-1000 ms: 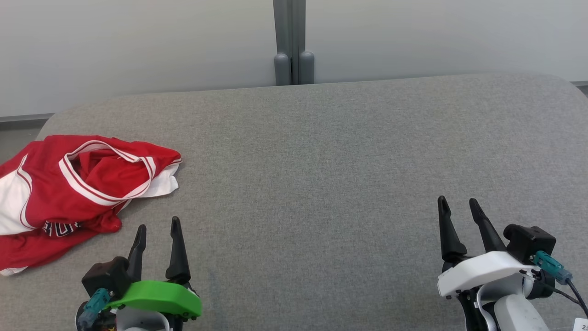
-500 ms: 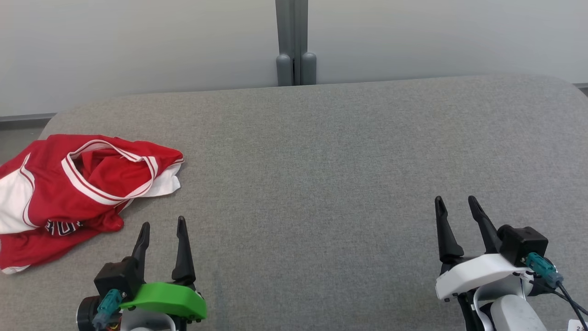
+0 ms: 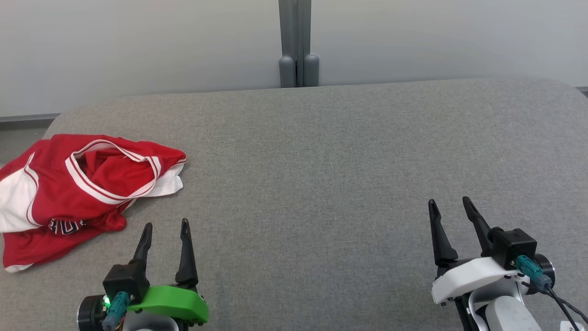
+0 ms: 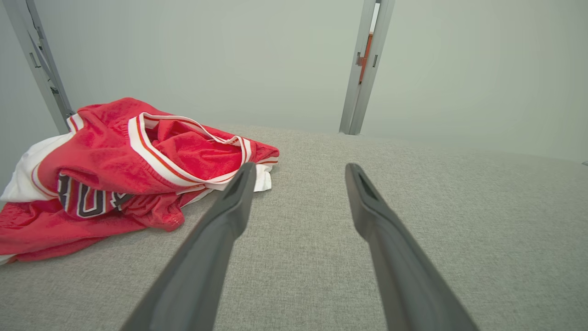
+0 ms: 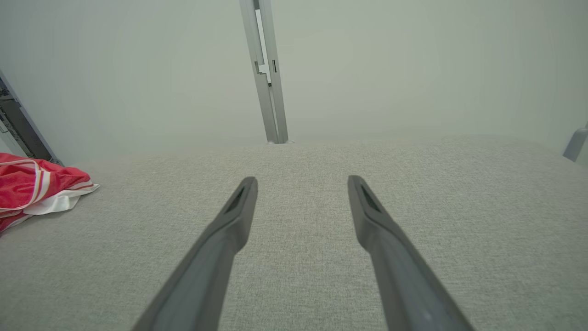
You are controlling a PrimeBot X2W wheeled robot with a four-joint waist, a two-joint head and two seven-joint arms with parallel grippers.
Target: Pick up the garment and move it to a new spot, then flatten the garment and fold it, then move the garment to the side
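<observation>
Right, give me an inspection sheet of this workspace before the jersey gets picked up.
Surface: grey fabric-covered tabletop, rounded far corners, flat.
Job's things: red and white basketball jersey, crumpled in a heap at the table's left edge, dark lettering partly showing, not held.
Clutter: nothing seen.
Grippers: left gripper open, holding nothing, near the jersey but apart from it; right gripper open, holding nothing, over bare fabric at the right.
Cables: teal connector on the left wrist; black cable from the right wrist; both apart from the jersey.
Surroundings: pale wall behind the table, grey upright post at its middle.
</observation>
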